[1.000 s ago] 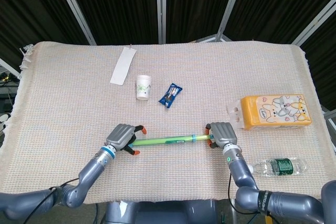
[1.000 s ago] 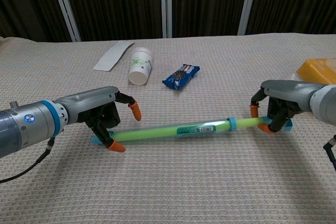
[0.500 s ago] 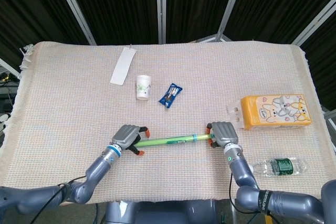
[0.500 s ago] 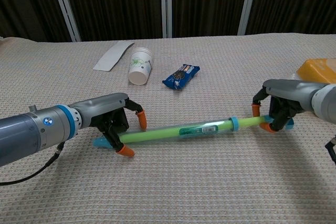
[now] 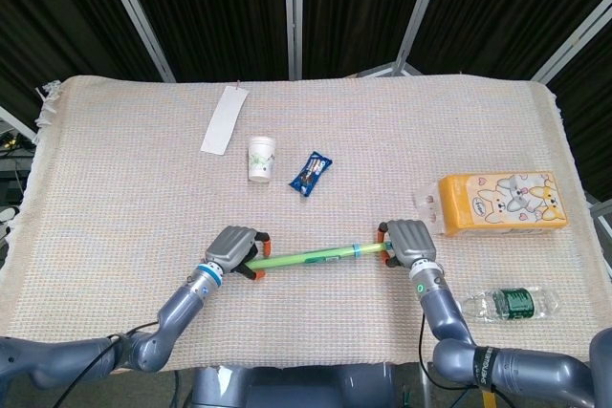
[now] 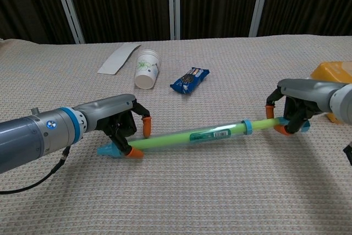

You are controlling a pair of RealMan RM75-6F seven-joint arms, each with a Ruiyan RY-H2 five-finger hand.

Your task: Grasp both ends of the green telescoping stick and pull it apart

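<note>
The green telescoping stick (image 6: 187, 137) (image 5: 311, 255) lies low over the woven cloth, running left to right, with a blue ring (image 6: 247, 126) near its right end. My left hand (image 6: 116, 123) (image 5: 235, 246) curls around the left end, an orange fingertip above and one below the tube. The blue end cap (image 6: 106, 149) pokes out to its left. My right hand (image 6: 295, 107) (image 5: 408, 240) grips the thin right end beyond the ring, with the blue tip poking out past it.
A white paper cup (image 6: 146, 68) lies on its side behind the stick, with a blue snack packet (image 6: 190, 80) beside it and a white paper strip (image 6: 118, 58) further back. An orange tissue pack (image 5: 502, 203) and a water bottle (image 5: 507, 304) sit at the right.
The stick and my right hand have shifted slightly to the right. My left hand has slid inward along the tube, exposing the blue end cap, and its fingers have closed around the tube.
</note>
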